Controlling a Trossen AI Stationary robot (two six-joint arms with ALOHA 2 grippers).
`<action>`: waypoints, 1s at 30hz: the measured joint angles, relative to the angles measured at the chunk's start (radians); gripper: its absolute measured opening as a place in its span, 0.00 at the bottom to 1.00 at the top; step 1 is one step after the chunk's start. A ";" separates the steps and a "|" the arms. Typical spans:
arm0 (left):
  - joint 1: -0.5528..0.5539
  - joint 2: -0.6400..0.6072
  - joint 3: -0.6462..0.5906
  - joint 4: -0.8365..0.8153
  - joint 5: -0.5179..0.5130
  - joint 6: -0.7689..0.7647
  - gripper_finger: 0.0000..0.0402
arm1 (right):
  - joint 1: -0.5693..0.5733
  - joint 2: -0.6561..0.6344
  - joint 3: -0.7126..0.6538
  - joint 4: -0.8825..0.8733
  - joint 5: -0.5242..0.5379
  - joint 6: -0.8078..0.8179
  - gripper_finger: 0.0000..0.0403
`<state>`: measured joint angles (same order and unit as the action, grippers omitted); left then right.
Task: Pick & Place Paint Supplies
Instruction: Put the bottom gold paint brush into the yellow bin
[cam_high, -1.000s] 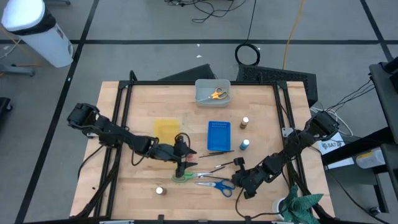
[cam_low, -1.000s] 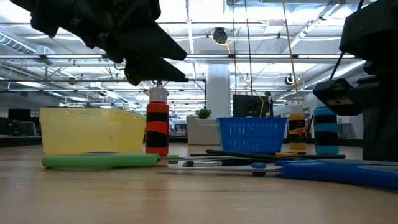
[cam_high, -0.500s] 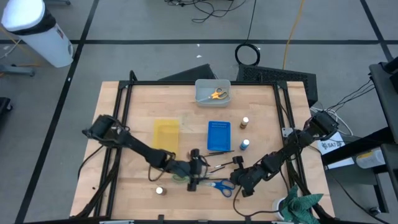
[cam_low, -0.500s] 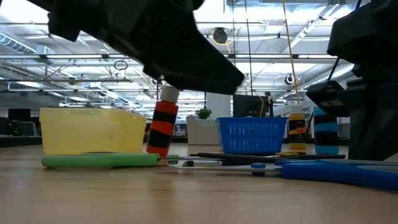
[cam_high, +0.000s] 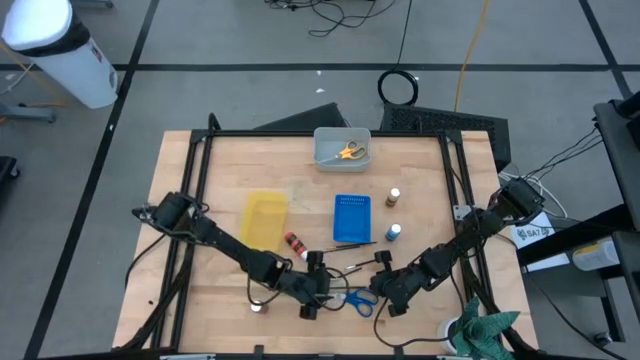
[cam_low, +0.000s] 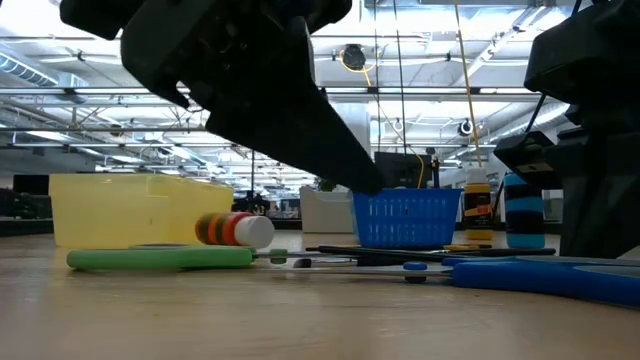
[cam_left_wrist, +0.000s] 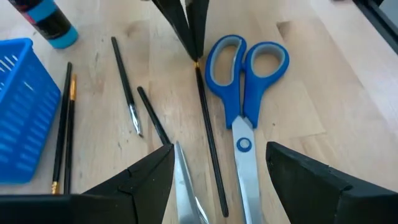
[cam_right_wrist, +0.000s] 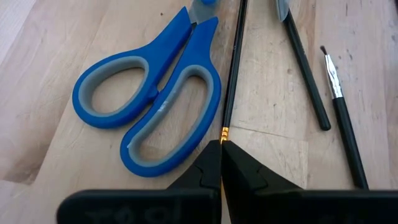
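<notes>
Scissors with blue handles (cam_high: 357, 298) lie near the front of the wooden surface (cam_high: 420, 190), their blades partly hidden under the left gripper (cam_high: 316, 290) in the high view; grey inner loops, plastic, blades closed. Left gripper's jaws stand apart over the blades and a thin dark brush (cam_left_wrist: 209, 130), holding nothing. Right gripper (cam_high: 383, 290) sits just right of the blue handles, jaws pressed together with their tips at the gold band on that brush's handle; whether they pinch it cannot be told. Green-handled scissors (cam_low: 160, 258) show clearly only in the low view. Red bottle (cam_high: 295, 242) lies on its side just right of the yellow tray (cam_high: 264, 218). More brushes (cam_left_wrist: 126, 84) lie beside the blue tray (cam_high: 351, 217). Blue bottle (cam_high: 395, 232) stands upright right of it, brown bottle (cam_high: 394, 196) farther back. Yellow scissors (cam_high: 349, 151) rest in the grey bin (cam_high: 327, 158), far centre. White-topped bottle (cam_high: 257, 307) stands near the front, left.
</notes>
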<state>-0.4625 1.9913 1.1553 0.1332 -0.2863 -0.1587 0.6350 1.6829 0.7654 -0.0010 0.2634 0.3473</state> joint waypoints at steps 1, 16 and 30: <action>0.000 0.000 0.000 -0.006 0.004 -0.003 0.66 | 0.000 0.000 0.000 0.000 0.000 0.000 0.00; 0.006 0.105 0.002 0.018 0.025 -0.055 0.63 | 0.000 0.001 -0.001 0.015 0.002 0.000 0.00; 0.006 0.104 -0.001 0.026 0.080 -0.060 0.33 | -0.001 0.001 -0.001 0.013 0.002 -0.007 0.00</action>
<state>-0.4564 2.0953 1.1545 0.1596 -0.2062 -0.2188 0.6342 1.6836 0.7647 0.0116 0.2657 0.3401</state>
